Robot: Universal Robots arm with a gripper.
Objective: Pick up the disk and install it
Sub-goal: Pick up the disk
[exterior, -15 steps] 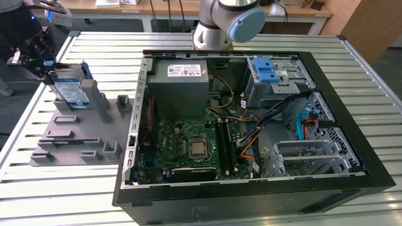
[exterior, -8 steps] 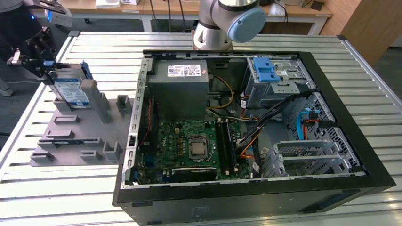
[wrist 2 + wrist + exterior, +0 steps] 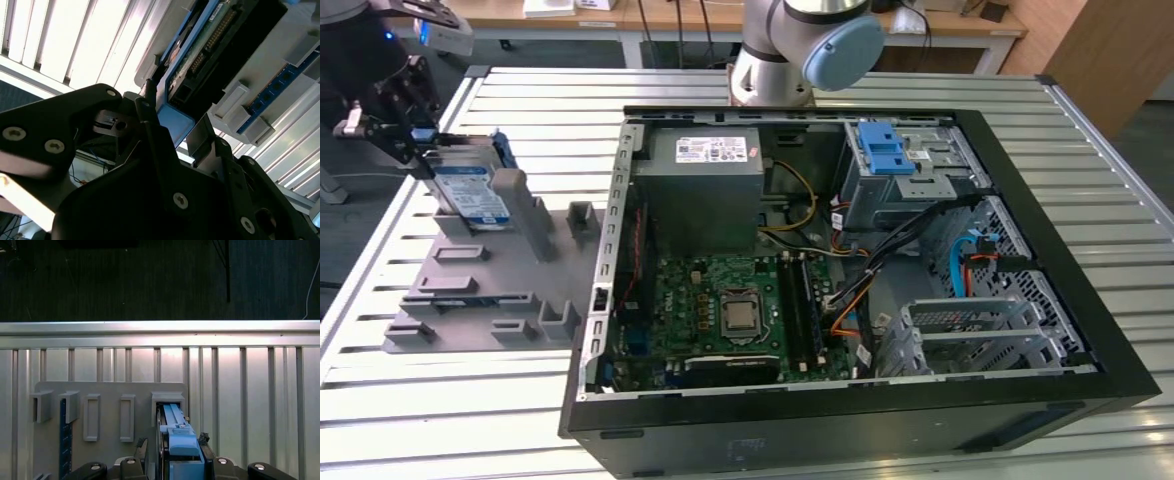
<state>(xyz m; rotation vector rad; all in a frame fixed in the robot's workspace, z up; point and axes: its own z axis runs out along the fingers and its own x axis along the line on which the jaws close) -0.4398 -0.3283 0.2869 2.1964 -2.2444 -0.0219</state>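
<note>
Standing on edge in a slot of the grey fixture plate [image 3: 507,290], the disk [image 3: 470,195] sits at the exterior view's left, well apart from the open computer case [image 3: 854,250] at the right; the gripper [image 3: 427,158] is set over its upper edge, straddling the blue carrier bracket [image 3: 182,442]; whether it is clamped or merely placed around cannot be told. The disk is judged rigid, dense for its size and shock-sensitive; its bare metal faces are likely smooth; the plastic bracket is likely to flex. Hold is best taken across the flat faces near the upper edge, clear of the connector pins [image 3: 212,37] seen in the second wrist view.
</note>
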